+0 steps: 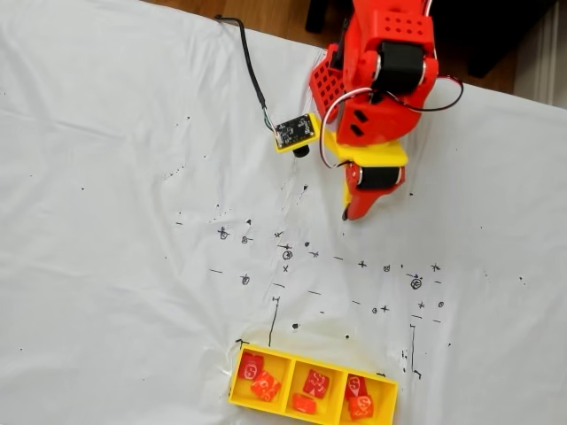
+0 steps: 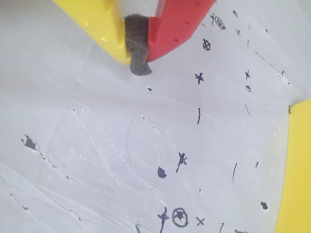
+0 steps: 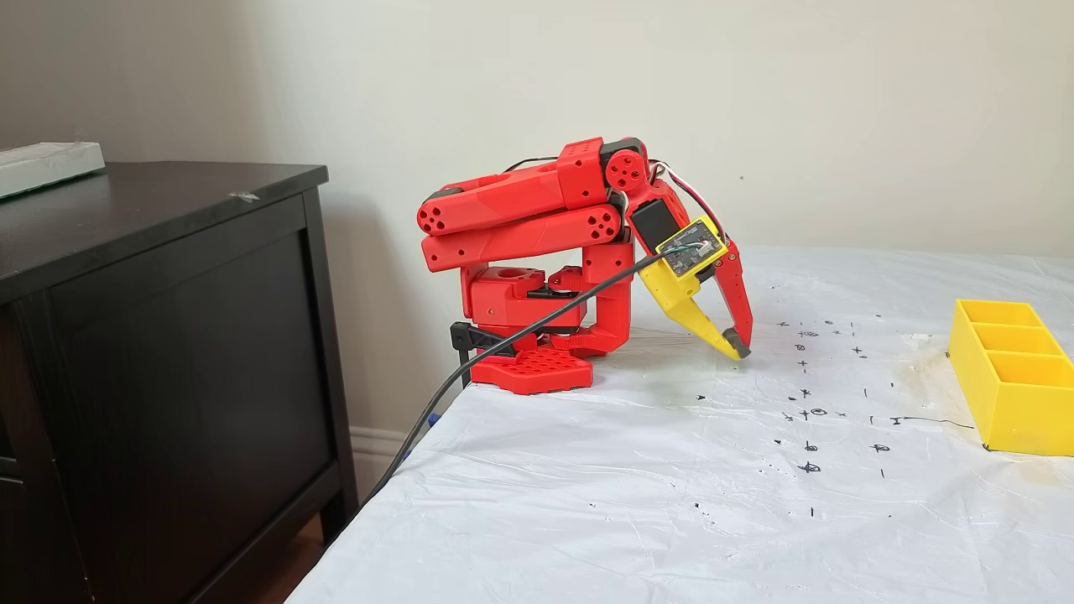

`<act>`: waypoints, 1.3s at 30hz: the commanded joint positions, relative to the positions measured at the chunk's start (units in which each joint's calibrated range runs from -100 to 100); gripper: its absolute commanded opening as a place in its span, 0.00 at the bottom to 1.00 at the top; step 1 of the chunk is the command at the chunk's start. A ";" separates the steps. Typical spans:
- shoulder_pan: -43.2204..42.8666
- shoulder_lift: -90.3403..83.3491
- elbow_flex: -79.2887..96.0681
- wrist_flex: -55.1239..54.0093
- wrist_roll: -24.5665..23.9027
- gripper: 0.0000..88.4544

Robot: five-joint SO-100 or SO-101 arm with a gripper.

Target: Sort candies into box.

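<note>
In the fixed view from above, you see the box (image 1: 312,387) lying at the bottom edge of the white sheet (image 1: 115,221), with all six candies (image 1: 315,382) already inside it, two to a section, so I judge the sorting done. The arm (image 1: 381,80) is folded back at the far side of the sheet from the box, and the gripper (image 1: 354,212) points down well apart from the box, with only ink marks (image 1: 287,254) between them; that reads as a resting pose, not a reach. In the wrist view, the gripper (image 2: 138,60) has its yellow and red fingers pressed together on the grey pad (image 2: 137,48) with nothing pinched, and a strip of the box's wall (image 2: 296,170) shows at the right edge, far from the tips. In the fixed view from the side, the gripper (image 3: 737,348) hangs with its tips just above the sheet, close to the arm's base (image 3: 537,369), while the box (image 3: 1011,390) sits well away to the right.
</note>
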 commanded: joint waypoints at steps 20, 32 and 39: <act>-5.88 -0.34 -1.07 1.44 2.93 0.00; -5.88 -0.34 -1.07 1.44 2.93 0.00; -5.88 -0.34 -1.07 1.44 2.93 0.00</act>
